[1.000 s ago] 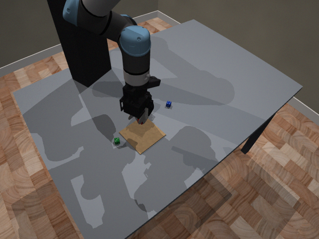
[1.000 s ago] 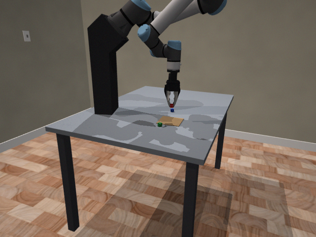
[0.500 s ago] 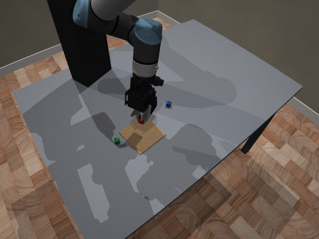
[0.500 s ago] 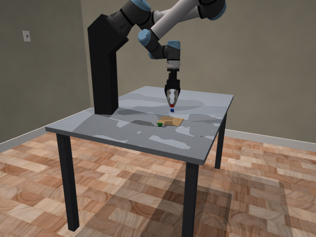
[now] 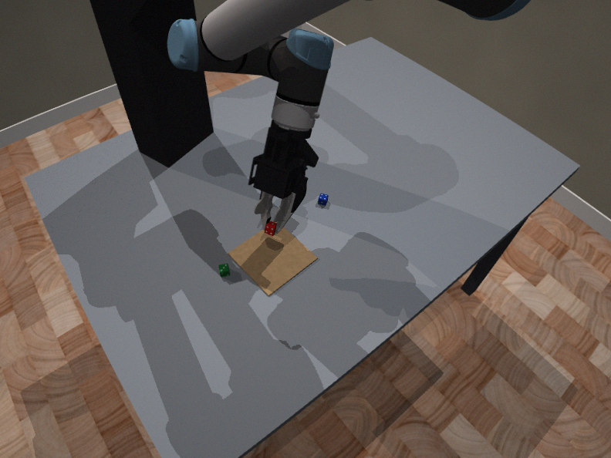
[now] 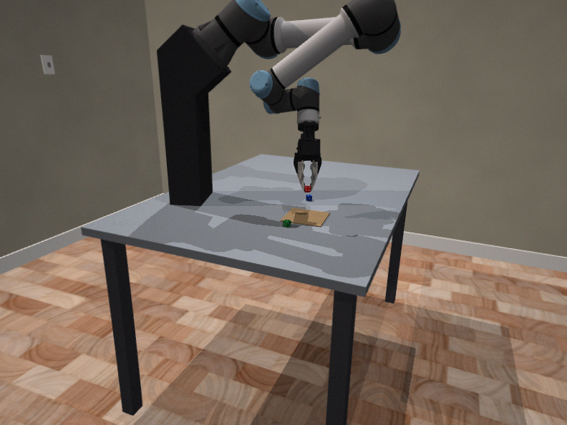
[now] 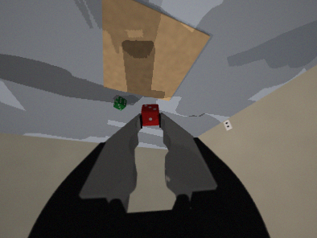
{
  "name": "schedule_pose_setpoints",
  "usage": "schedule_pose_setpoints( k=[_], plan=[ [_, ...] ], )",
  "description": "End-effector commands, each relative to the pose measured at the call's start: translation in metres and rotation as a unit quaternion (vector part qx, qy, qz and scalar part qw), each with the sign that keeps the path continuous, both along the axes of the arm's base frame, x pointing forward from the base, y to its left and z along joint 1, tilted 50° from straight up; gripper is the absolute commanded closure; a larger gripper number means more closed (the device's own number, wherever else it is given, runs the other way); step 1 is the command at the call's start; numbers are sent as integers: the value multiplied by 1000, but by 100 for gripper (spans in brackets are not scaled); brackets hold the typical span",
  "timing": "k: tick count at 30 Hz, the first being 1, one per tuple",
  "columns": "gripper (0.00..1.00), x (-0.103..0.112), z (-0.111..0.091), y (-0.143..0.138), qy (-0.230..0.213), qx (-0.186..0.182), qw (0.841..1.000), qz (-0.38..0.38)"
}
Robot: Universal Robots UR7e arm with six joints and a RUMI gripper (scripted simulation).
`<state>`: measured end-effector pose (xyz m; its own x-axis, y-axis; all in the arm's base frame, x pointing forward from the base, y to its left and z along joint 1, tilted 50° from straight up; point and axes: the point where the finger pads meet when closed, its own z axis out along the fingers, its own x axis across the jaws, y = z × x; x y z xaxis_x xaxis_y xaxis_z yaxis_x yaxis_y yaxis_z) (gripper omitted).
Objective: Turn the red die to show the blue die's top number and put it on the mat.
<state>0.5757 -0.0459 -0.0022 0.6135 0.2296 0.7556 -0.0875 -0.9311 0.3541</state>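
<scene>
above a grey table [image 5: 443,128] [image 6: 238,247] [image 7: 36,36], a gripper [image 5: 274,225] [image 6: 307,187] [image 7: 150,114] is holding a red die [image 5: 270,228] [image 6: 307,188] [image 7: 150,115].
the green die [image 5: 224,269] [image 6: 286,223] [image 7: 120,103] is lying beside the tan mat [image 5: 291,266] [image 6: 316,218] [image 7: 177,52].

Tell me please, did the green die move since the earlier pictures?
No. In the top view the green die sits beside the same left corner of the mat.
</scene>
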Motion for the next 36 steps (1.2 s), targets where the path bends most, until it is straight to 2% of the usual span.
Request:
schedule_pose_setpoints(
  k=[1,12,21,36],
  plan=[
    [97,3,0,-6,-19,-51,996,-65],
    [97,3,0,-4,-43,-111,983,-140],
    [97,4,0,-4,-54,-141,973,-177],
    [97,3,0,-2,-58,-153,968,-191]
  ],
)
